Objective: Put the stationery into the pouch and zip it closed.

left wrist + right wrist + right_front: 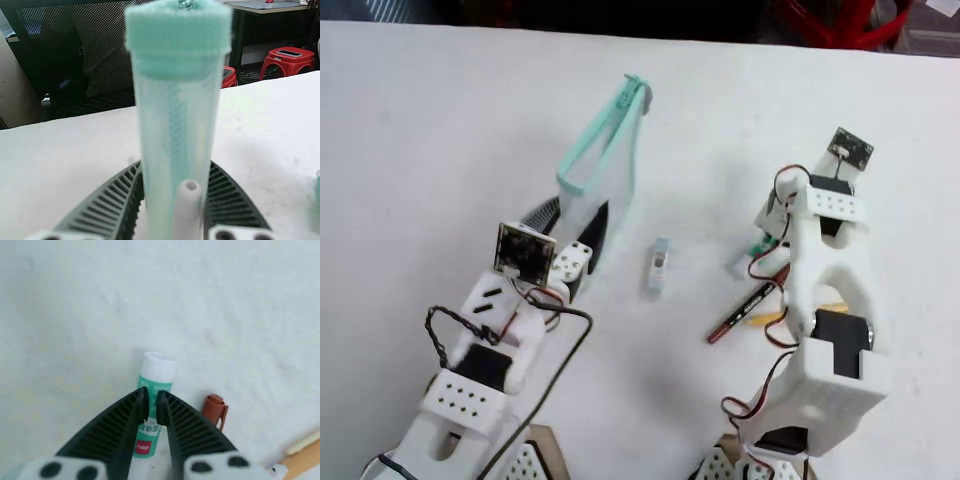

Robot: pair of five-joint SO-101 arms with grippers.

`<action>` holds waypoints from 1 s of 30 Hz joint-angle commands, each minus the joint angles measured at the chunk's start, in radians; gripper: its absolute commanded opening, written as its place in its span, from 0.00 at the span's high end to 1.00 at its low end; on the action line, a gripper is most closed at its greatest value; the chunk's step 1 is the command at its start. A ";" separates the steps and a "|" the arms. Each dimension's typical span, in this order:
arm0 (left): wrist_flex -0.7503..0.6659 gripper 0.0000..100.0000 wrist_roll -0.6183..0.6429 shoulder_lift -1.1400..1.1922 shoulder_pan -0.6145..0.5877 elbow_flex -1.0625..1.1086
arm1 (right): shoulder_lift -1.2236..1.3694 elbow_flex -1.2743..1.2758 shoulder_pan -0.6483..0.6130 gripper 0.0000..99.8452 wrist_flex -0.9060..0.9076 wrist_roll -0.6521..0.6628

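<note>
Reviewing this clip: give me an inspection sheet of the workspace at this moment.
Surface: white tabletop.
Job's things: teal mesh zip pouch standing on edge; small pale-blue block, dark red-capped pen and yellow pencil lying outside it; green-and-white glue stick lying beside the pen's cap.
Clutter: nothing seen.
Grippers: left pincer closed on the pouch's end; right pincer nearly closed, just above the glue stick.
Cables: black cable looping off the left arm; red and black wires along the right arm.
Surroundings: red stools and dark mesh panel beyond the table.
</note>
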 commanded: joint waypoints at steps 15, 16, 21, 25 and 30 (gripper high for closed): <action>-0.011 0.83 -0.009 -0.008 0.010 -0.003 | 0.007 -0.021 0.001 0.96 -0.013 0.028; -0.011 0.83 -0.009 -0.008 0.010 -0.003 | 0.007 -0.020 0.001 0.94 -0.010 0.028; -0.011 0.83 -0.009 -0.008 0.010 -0.003 | 0.007 -0.020 -0.001 0.87 -0.008 0.028; -0.011 0.83 -0.009 -0.008 0.010 -0.003 | 0.007 -0.020 -0.001 0.88 -0.012 0.028; -0.011 0.83 -0.009 -0.008 0.010 -0.003 | 0.061 -0.043 -0.002 0.87 -0.022 0.028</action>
